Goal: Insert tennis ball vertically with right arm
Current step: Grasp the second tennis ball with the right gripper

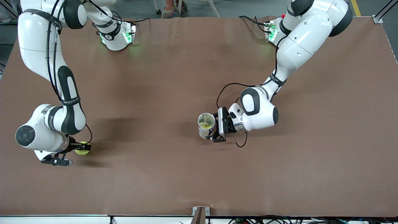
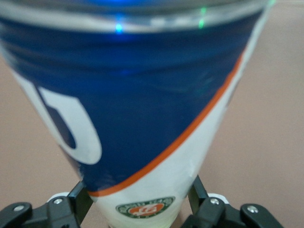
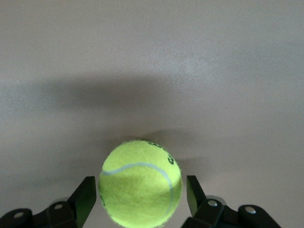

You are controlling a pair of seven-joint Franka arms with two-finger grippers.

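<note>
Ball not yet gripped or inserted.
Your right gripper closes on the ball near the table's edge; left gripper clamps the can.

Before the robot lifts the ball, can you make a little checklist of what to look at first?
1. Tennis ball between the fingers of the right claw: ok, a finger stands close on each side of it.
2. Grip tight on the ball: not yet, thin gaps seem to show beside it.
3. Ball low on the table, not yet lifted: ok.
4. Can upright with its mouth open upward: ok.
5. Left claw holding the can steady: ok, its fingers press both sides near the bottom.
6. Room in the can for the ball: cannot tell, something yellowish already shows inside.
</note>
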